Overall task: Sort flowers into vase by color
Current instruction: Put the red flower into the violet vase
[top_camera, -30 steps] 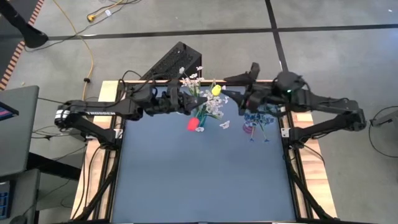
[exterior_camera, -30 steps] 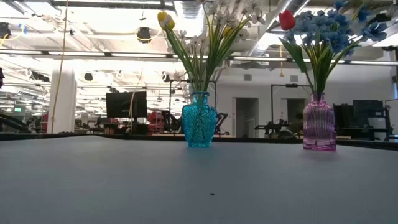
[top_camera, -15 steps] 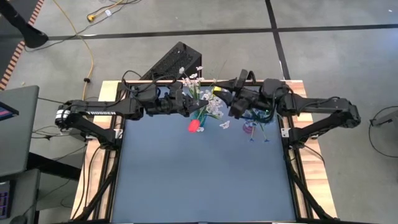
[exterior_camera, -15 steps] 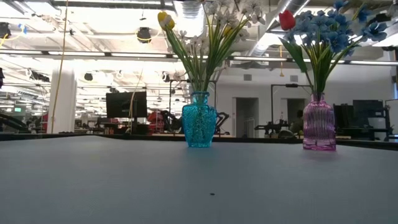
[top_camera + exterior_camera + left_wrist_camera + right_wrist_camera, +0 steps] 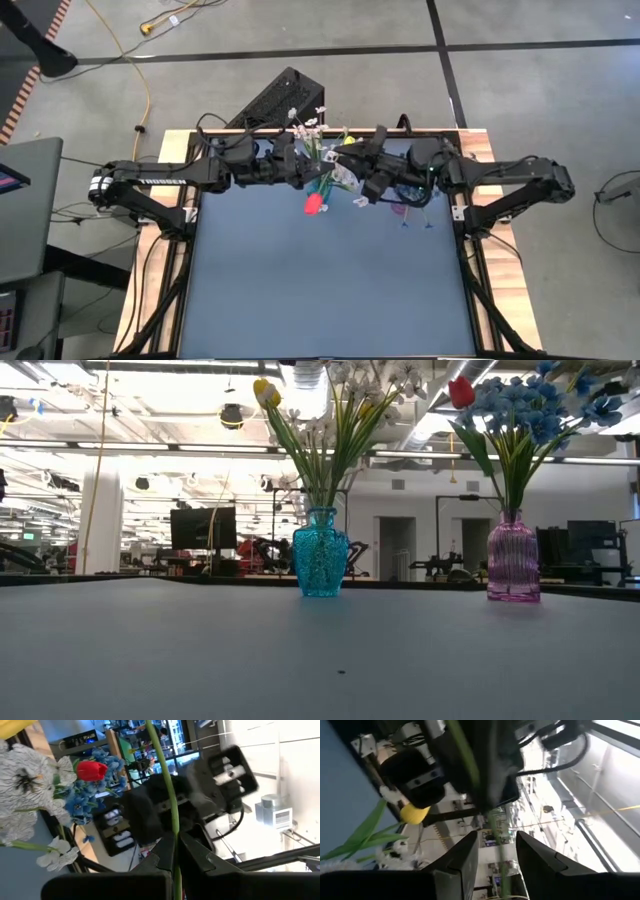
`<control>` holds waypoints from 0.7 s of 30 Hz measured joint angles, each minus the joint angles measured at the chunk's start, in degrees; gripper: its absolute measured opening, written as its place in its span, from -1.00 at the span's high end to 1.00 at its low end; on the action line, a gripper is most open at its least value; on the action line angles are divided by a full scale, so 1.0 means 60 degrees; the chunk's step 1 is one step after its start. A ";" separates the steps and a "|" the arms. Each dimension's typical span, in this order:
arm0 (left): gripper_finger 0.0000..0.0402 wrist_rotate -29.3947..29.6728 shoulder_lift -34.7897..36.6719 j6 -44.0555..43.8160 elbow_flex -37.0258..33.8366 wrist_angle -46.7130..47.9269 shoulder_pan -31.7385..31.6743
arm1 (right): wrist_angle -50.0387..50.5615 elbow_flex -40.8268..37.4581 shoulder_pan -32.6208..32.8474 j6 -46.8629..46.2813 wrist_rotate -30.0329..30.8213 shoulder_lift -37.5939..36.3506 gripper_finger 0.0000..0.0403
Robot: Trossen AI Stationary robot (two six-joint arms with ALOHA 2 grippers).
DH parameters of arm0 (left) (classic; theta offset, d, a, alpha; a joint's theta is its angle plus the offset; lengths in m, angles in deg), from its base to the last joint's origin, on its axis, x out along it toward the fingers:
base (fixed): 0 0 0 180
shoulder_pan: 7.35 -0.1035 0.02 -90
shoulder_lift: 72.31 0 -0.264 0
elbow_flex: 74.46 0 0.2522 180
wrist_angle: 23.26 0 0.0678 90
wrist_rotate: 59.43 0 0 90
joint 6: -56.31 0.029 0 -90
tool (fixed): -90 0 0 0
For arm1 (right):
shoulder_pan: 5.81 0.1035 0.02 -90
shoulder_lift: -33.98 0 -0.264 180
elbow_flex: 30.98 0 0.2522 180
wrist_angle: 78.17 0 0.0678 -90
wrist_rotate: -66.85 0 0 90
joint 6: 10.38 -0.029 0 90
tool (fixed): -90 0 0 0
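The left end effector (image 5: 175,855) is closed on a thin green stem (image 5: 165,780), high above the counter (image 5: 330,290) near the blue vase (image 5: 321,552). The right end effector (image 5: 496,852) is half open, with the same stem between its fingers (image 5: 465,860) but not yet gripped. The stem seems light, flexible and smooth, so it is better to take it near the left end effector, where it bends less. The yellow bud (image 5: 415,812) and white blossoms (image 5: 30,775) are just beside and could catch; the pink vase (image 5: 513,557), with blue sprays (image 5: 525,405) and a red bud (image 5: 461,392), stands farther off.
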 joint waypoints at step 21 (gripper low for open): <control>0.97 -0.0199 0.0004 0.0371 0.0000 0.0068 0.0001 | 0.0095 0.0000 0.0448 -0.0310 0.0680 -0.0025 0.88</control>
